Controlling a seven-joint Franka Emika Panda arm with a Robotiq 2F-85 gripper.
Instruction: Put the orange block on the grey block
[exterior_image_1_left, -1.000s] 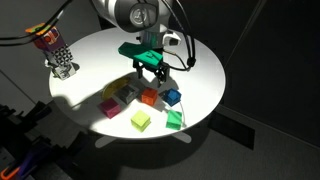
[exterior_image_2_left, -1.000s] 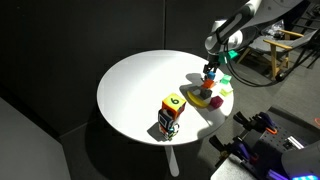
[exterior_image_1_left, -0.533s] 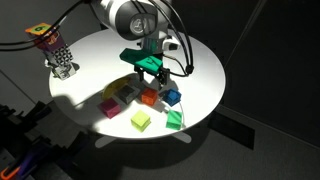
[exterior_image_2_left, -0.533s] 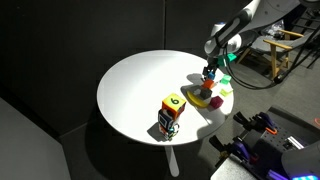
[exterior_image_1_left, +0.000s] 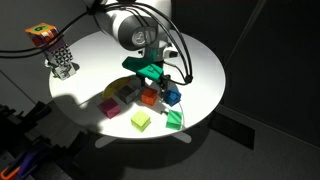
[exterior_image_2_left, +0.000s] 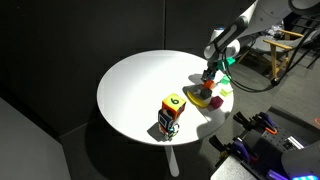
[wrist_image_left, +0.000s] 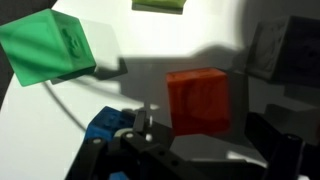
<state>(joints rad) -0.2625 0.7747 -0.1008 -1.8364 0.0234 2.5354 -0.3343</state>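
The orange block (wrist_image_left: 198, 100) lies on the white round table (exterior_image_1_left: 90, 60), also seen in an exterior view (exterior_image_1_left: 150, 98). My gripper (wrist_image_left: 205, 135) is open and low over it, not closed on it. It also shows in both exterior views (exterior_image_1_left: 157, 82) (exterior_image_2_left: 209, 80). The grey block (wrist_image_left: 285, 48) sits in shadow beyond the orange one, a short way apart; in an exterior view it looks to be the dull cube (exterior_image_1_left: 126, 93).
A green cube (wrist_image_left: 50, 48), a blue cube (wrist_image_left: 105, 128) and a yellow-green cube (wrist_image_left: 158, 5) crowd around the orange block. A pink cube (exterior_image_1_left: 110, 108) lies nearby. A colourful cube on other patterned blocks (exterior_image_1_left: 55, 50) stands at the table's edge.
My gripper has come down and slightly sideways toward the orange block, staying open. The blocks have not moved.
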